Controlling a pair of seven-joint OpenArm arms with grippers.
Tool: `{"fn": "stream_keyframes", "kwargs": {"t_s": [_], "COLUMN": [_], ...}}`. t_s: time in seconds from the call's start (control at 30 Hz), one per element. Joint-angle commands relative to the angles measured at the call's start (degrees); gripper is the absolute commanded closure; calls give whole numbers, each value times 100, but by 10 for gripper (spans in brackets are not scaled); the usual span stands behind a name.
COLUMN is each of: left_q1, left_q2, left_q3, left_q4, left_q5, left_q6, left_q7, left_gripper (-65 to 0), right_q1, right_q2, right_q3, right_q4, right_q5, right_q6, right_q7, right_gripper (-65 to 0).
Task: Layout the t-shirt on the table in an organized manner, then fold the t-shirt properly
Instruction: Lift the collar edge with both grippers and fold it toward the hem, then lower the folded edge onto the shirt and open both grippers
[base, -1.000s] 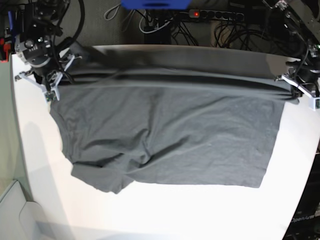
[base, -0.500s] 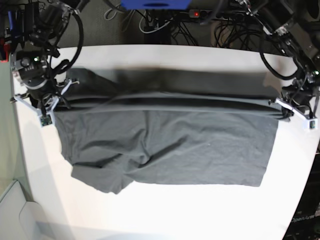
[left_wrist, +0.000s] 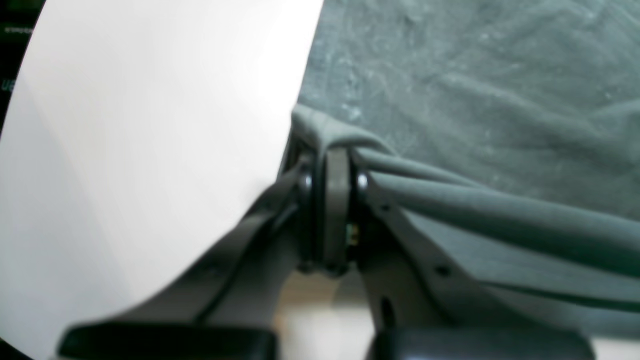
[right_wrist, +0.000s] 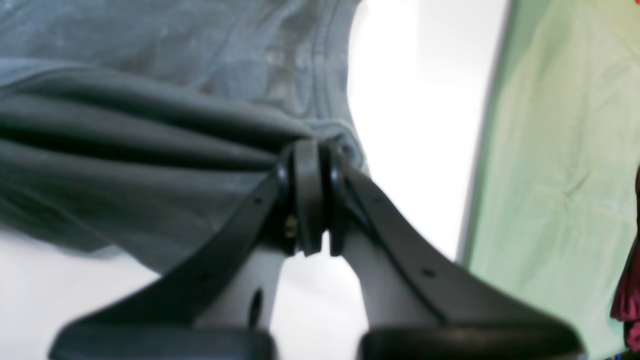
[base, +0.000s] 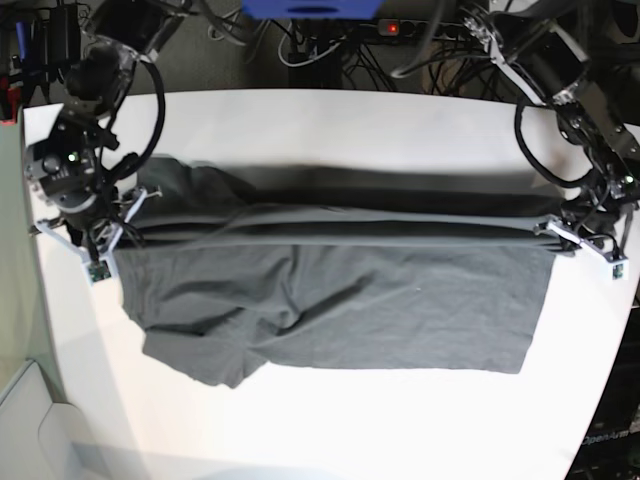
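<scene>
The dark grey t-shirt (base: 340, 290) lies across the white table (base: 330, 420), with a sleeve bunched at the lower left. Its far layer is lifted and stretched into a long taut fold between both grippers. My left gripper (base: 562, 232) is at the right end of the fold. In the left wrist view it (left_wrist: 332, 170) is shut on a pinched bunch of the t-shirt (left_wrist: 475, 100). My right gripper (base: 112, 238) is at the left end, and in the right wrist view it (right_wrist: 312, 155) is shut on the t-shirt (right_wrist: 150, 150) near a stitched hem.
Cables and a power strip (base: 430, 28) run behind the table's far edge, with a blue object (base: 310, 8) beside them. A pale green surface (right_wrist: 565, 150) lies past the table's left edge. Bare table (left_wrist: 150, 125) shows right of the shirt.
Both grippers have drawn the held fold toward the near side of the table, over the lower part of the shirt. More bare table shows at the back.
</scene>
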Motion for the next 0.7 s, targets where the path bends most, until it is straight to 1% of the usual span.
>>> {"fn": "stream_keyframes", "kwargs": {"t_s": [0.0,0.17,0.23,0.33,0.5,0.53,0.6,0.67], "left_q1": [-133,-274,-318,-397,-467,-476,-485,-485], "left_q2": [-114,-114,-114,-106,-123,-176,-211,-237], "left_q3": [-8,-8,-8,-8,-8,-8,-8,-8], "left_q4": [69,61,61,43,-344,-449,-625,-748], "left_q5": [-17,-17,-17,-8,-8,-8,-17,-26], "left_q6": [20,20,20,20,20,20,20,20], "left_q7": [-134,-134,-134,-134,-142,-142,-151,-345], "left_gripper": [-6,-7,-7,-8,-8,-8,-8,-8], "right_q1": [131,448,562,738,967,1002,1019,1011], "right_q2": [49,137,242,260,348,348,348,348], "right_q3": [-10,-89,-168,-291,-414,-414,-423,-423], "right_q4": [10,-307,-421,-570,-957,-1027,-1142,-1265], "right_q5": [-12,-12,-12,-12,-12,-12,-12,-12], "right_q6": [-62,-62,-62,-62,-62,-62,-62,-62], "right_q7": [75,75,75,84,84,101,268,506], "right_gripper": [0,0,0,0,0,0,0,0]}}
